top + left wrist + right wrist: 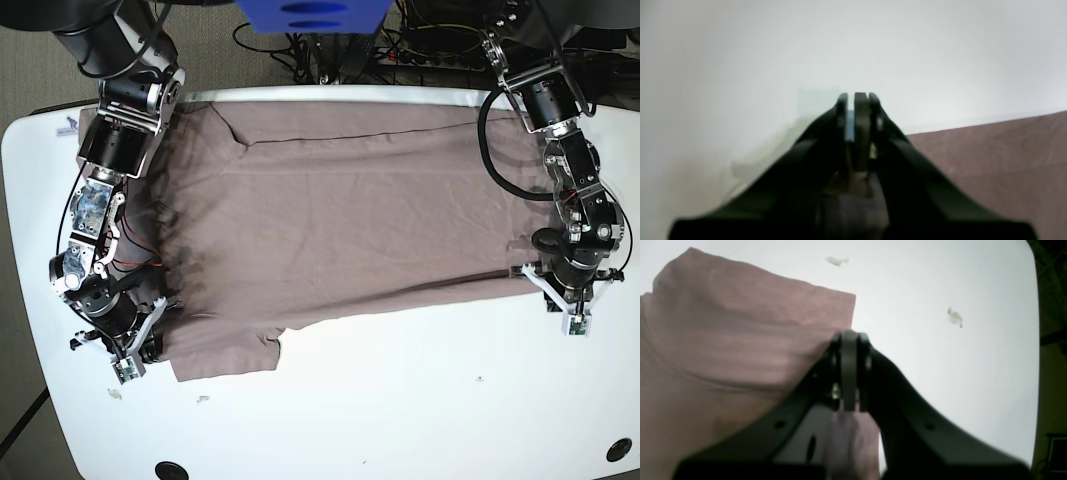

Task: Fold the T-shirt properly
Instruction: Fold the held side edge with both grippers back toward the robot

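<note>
**Q:** White tabletop (400, 420) with rounded corners, carpet around it, cables bunched along the far edge. So where's the T-shirt (340, 230) sitting right now?

**A:** Spread across most of the far half of the tabletop, taupe-brown, plain, a bit wrinkled. One long edge runs along the far rim. The near edge slants, so the shirt reaches furthest toward me on the right arm's side, where a sleeve (225, 355) sticks out onto the white.

**Q:** And the arms?

**A:** One at each end of the shirt. The right end effector (850, 335) is down at that sleeve corner with its jaws together. From its wrist camera you can see fabric bunched between the fingers near their base, so it looks clamped on the T-shirt, with a fold of cloth lifted up beside it.

**Q:** Left one?

**A:** The left end effector (857, 96) is at the opposite end, right by the shirt's edge. Jaws are pressed together too. Its wrist view is blurry, there's something dull-coloured low between the fingers, but I can't tell if that's cloth. The shirt lies just beside it, on the white surface.

**Q:** Anything else on there?

**A:** Couple of little white scraps (203, 399) near the right arm's corner.
</note>
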